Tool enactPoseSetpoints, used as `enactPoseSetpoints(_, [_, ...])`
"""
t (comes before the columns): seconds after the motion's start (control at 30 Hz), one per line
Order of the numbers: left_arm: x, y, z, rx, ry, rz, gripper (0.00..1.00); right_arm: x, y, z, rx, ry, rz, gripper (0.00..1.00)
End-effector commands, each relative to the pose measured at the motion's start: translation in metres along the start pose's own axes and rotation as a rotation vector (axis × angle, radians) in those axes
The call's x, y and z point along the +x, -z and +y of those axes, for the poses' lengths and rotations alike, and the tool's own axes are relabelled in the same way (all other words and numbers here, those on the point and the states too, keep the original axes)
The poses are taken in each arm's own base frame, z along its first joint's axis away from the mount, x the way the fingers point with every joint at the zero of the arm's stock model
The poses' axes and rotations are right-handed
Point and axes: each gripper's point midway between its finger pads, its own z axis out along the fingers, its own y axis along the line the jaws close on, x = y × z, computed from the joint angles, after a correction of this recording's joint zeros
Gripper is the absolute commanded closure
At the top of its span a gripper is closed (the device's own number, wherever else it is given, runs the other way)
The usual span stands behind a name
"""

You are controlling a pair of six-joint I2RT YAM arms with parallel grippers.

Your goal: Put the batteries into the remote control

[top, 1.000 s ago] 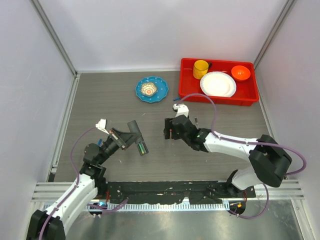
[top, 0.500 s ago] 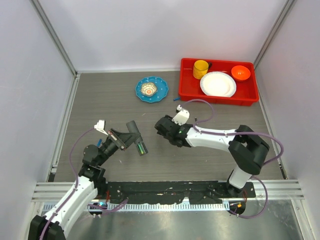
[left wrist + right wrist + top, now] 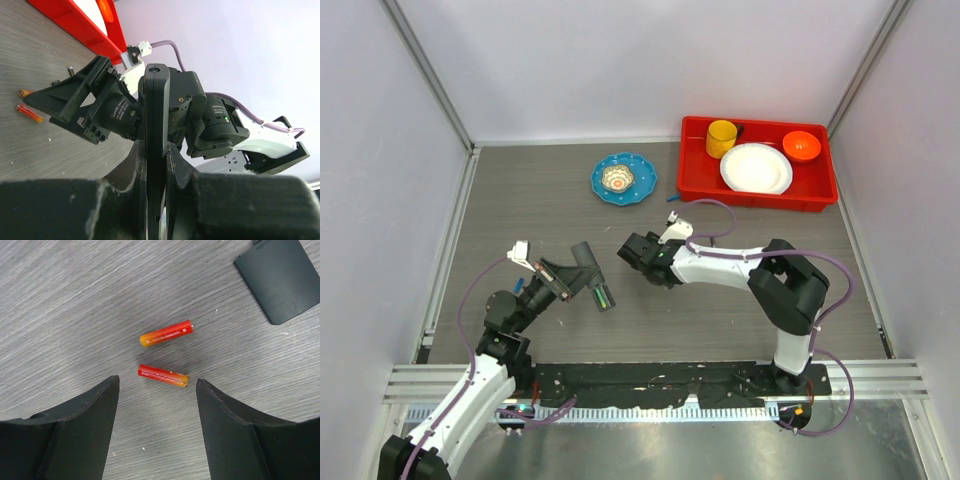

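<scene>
We see two batteries lying on the table (image 3: 520, 200), at an angle to each other, near but not touching: one battery (image 3: 166, 333) farther from the right wrist camera, the other battery (image 3: 163, 375) closer. In the left wrist view the same pair shows as small orange-red sticks at the far left.

The right gripper (image 3: 157, 382) hangs over them with its fingers (image 3: 90, 410) spread wide. The closer battery sits in the gap at the fingertips and touches neither finger. Nothing is pinched. A flat black squarish piece (image 3: 280, 280) lies on the table beyond the batteries, well apart from them.

The remote (image 3: 154, 125) is off the table, clamped in the left gripper (image 3: 565, 278), whose fingers (image 3: 135, 167) press on its two sides; from the left wrist we see it edge-on, upright. From above, the remote (image 3: 595, 280) runs front to back beside the right gripper (image 3: 632, 250), near it but apart.

Farther back are a blue plate (image 3: 600, 188) and a red tray (image 3: 750, 198) with a yellow cup (image 3: 722, 137), a white plate (image 3: 756, 168) and an orange bowl (image 3: 802, 145).
</scene>
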Motion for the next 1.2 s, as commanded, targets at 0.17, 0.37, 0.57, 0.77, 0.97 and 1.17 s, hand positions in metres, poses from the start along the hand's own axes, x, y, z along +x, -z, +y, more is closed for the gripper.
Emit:
enactPoseSetpoints(0.17, [0.002, 0.002, 0.006, -0.003, 0.001, -0.003, 1.00, -0.002, -0.012, -0.002, 0.043, -0.013, -0.015, 0.33])
enactPoseSetpoints(0.37, [0.002, 0.002, 0.007, -0.004, 0.003, -0.003, 1.00, -0.001, -0.016, 0.000, 0.042, -0.015, -0.008, 0.33])
enactPoseSetpoints(0.57, [0.002, 0.002, 0.008, -0.007, 0.002, -0.003, 1.00, 0.000, -0.021, 0.003, 0.056, -0.008, 0.004, 0.33])
enactPoseSetpoints(0.77, [0.001, 0.002, 0.009, -0.011, 0.003, -0.006, 1.00, 0.000, -0.022, 0.001, 0.102, 0.025, 0.013, 0.34])
enactPoseSetpoints(0.97, [0.002, 0.002, 0.010, -0.015, 0.005, -0.005, 1.00, 0.005, -0.024, -0.007, 0.148, 0.061, 0.023, 0.36])
enactPoseSetpoints(1.17, [0.002, 0.002, 0.010, -0.016, 0.004, -0.004, 1.00, 0.014, -0.028, -0.019, 0.182, 0.090, 0.042, 0.43])
